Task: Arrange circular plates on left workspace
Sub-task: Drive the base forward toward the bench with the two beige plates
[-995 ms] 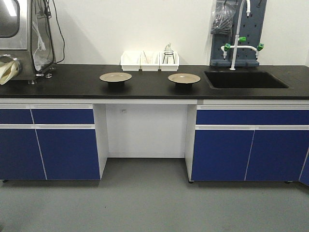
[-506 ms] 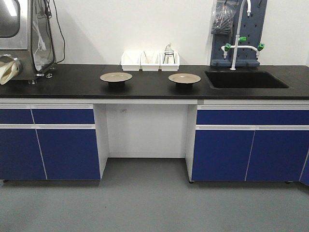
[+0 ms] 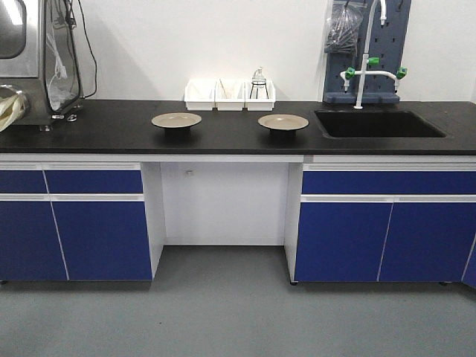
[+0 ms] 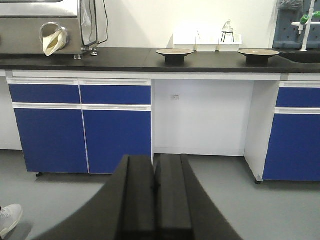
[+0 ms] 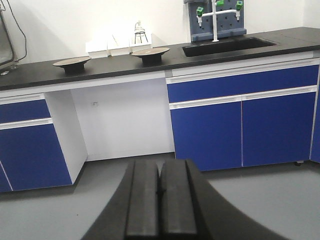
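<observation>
My left hand (image 4: 154,167) and right hand (image 5: 159,171) are clenched, empty, cropped below; left plate (image 3: 176,120) and right plate (image 3: 282,122) sit apart on the worktop (image 3: 104,134).

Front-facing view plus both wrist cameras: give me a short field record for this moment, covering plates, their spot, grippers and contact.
plates: two, left plate and right plate, face up, apart from each other
support: black countertop, in front of the white bins, left of the sink
left gripper: shut, empty, out over the floor, short of the counter
right gripper: shut, empty, out over the floor, short of the counter
contact: neither gripper touches a plate
</observation>
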Available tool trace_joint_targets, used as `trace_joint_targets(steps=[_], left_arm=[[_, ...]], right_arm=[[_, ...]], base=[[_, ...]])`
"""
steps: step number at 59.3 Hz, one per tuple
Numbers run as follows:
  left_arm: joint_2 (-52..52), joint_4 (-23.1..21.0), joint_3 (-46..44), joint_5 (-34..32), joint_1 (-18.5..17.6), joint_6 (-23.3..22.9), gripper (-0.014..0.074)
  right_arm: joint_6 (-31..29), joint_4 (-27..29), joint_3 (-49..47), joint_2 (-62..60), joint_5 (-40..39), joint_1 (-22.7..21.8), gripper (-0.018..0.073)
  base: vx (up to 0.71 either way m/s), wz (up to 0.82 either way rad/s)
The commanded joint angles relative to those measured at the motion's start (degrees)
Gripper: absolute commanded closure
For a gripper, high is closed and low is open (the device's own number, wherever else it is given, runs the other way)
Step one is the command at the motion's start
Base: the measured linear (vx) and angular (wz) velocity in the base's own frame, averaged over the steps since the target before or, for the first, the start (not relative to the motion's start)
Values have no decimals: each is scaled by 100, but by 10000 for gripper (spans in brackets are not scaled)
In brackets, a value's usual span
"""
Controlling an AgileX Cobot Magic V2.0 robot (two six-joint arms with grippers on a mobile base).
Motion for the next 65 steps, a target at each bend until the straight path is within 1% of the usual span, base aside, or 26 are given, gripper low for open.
trace_joint_targets(steps=[1, 29, 65], left_arm=[[-85, -6, 70, -472, -53, -61, 594], [-85, -6, 70, -461, -53, -61, 594], [-85, -6, 70, -461, -53, -61, 594]], right_arm=[[-5, -80, 39, -94, -454, -22, 564], [-5, -80, 39, -94, -454, -22, 564], [-5, -80, 39, -94, -454, -22, 564]], base=[[13, -2], [26, -4], [39, 0]])
